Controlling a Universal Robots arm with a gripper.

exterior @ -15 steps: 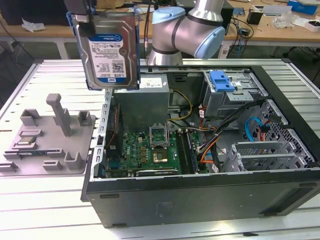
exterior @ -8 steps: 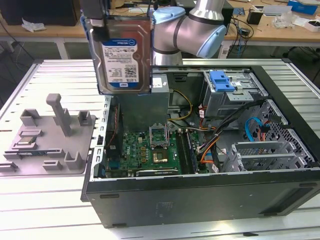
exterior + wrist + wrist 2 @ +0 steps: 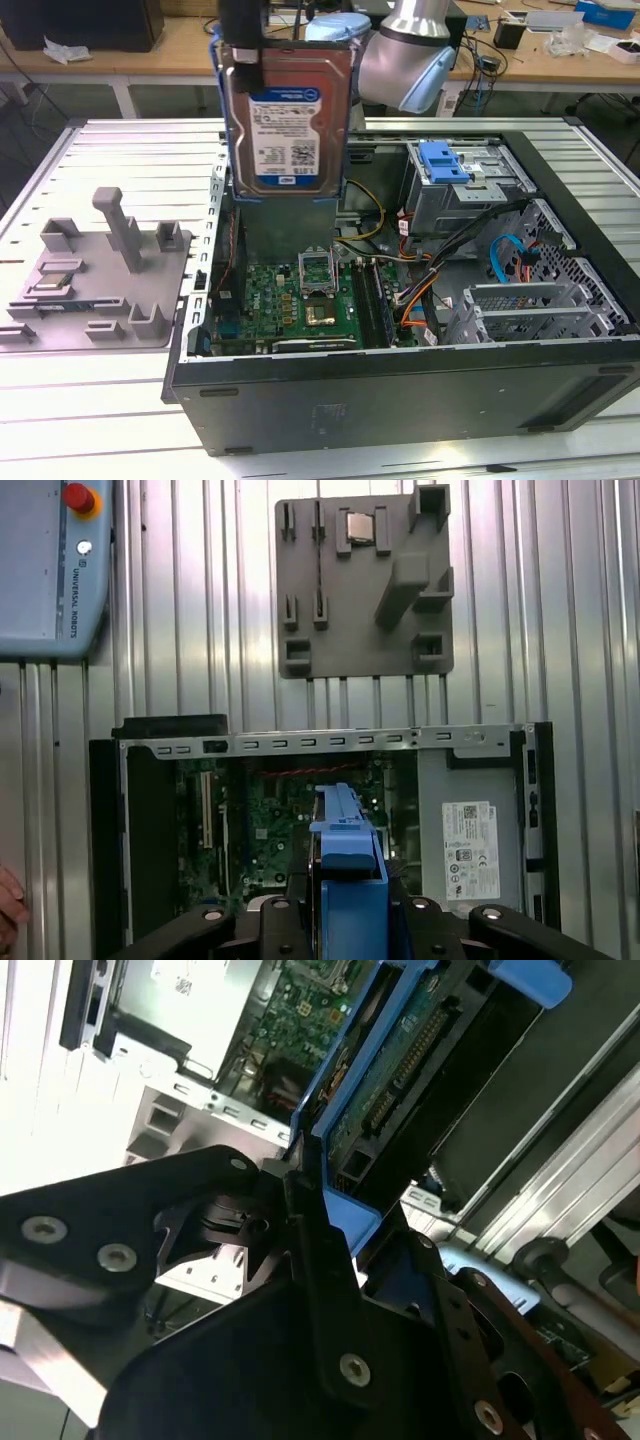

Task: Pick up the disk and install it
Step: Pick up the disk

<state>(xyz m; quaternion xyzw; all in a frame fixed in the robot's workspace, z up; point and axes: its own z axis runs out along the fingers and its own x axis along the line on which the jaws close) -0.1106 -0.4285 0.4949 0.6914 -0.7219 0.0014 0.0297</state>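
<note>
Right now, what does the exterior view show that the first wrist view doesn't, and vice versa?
Exterior view adds: the disk's labelled face. First wrist view adds: the teach pendant with its red button. Both share: the disk held upright over the open computer case, and the grey fixture beside it.

Disk [image 3: 288,110] — white-and-blue label [image 3: 286,140] on its broad face in the exterior view, with a barcode block and rows of small print; no word of it can be made out.

Power supply [image 3: 440,780] inside the computer case [image 3: 300,742] — white sticker [image 3: 467,852] in the first wrist view, with symbols and fine print, not legible.

Control pendant [image 3: 45,580] — one vertical line of capitals [image 3: 77,580] along its edge, below a red button [image 3: 79,497].
</note>
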